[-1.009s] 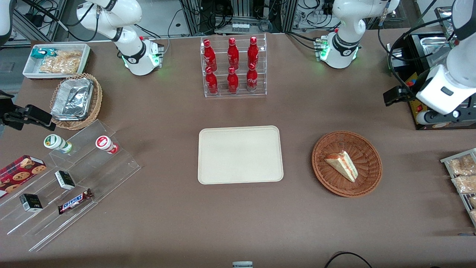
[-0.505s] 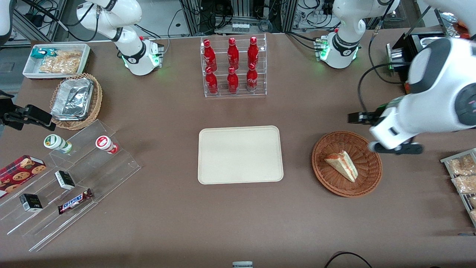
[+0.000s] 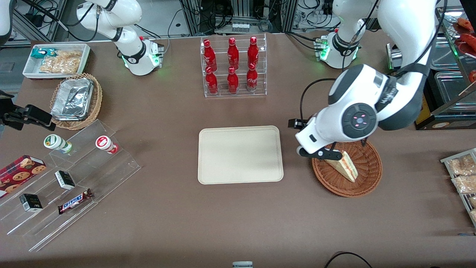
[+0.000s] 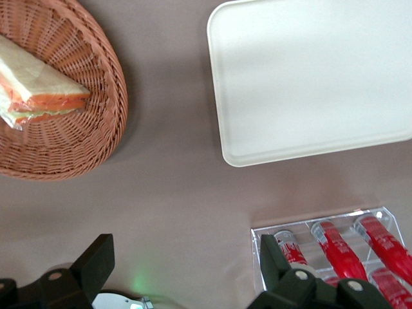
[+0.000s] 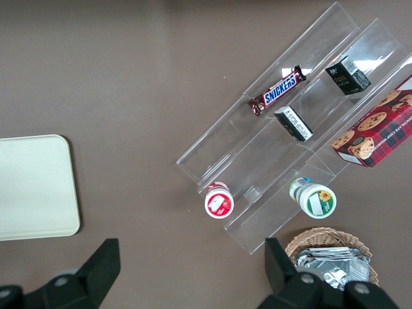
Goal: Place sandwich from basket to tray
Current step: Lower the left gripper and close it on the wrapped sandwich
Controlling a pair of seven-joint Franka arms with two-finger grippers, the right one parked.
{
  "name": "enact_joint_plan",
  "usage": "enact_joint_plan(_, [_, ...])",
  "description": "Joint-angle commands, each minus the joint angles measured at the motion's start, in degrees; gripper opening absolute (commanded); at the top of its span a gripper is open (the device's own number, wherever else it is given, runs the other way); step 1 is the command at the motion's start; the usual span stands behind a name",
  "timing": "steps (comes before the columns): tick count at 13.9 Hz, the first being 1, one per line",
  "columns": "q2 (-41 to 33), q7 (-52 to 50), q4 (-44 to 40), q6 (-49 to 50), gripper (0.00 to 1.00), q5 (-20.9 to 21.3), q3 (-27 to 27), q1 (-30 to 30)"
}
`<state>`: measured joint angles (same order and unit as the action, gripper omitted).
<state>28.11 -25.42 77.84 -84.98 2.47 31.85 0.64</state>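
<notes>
The sandwich (image 3: 348,168), a white wedge with red and green filling, lies in the round reddish-brown basket (image 3: 366,179) toward the working arm's end of the table. The cream tray (image 3: 240,154) sits flat at the table's middle with nothing on it. My gripper (image 3: 320,153) hangs above the basket's rim on the tray's side and covers the sandwich's tip in the front view. Its fingers (image 4: 96,264) are open with nothing between them, and the gripper (image 4: 187,270) looks down on bare table. The wrist view also holds the sandwich (image 4: 38,90), the basket (image 4: 84,138) and the tray (image 4: 309,77).
A clear rack of red bottles (image 3: 233,67) stands farther from the front camera than the tray. Clear steps with snacks (image 3: 70,178), a tan basket of foil trays (image 3: 76,100) and a white bin (image 3: 55,61) lie toward the parked arm's end. Packets on a rack (image 3: 463,175) sit beside the basket.
The arm has swung from the table's edge in over the basket toward the tray. The gripper now hangs over the basket's rim. The sandwich has not moved.
</notes>
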Motion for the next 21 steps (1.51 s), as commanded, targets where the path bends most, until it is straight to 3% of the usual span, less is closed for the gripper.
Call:
enact_joint_plan(1, [0.3,-2.1,-1.0,0.2,1.0,1.1,0.1,-1.1])
enact_joint_plan(5, [0.1,-18.1,3.1,0.4,1.0,6.3,-4.1,-1.2])
enact_joint_plan(9, [0.2,-23.9,6.2,-1.5,1.0,6.5,-10.0,-1.1])
enact_joint_plan(16, [-1.2,-36.4,21.8,-21.9,1.0,6.6,-15.8,-1.1])
enact_joint_plan(21, [-2.0,-36.8,29.1,-31.8,1.0,6.6,-18.4,-1.1])
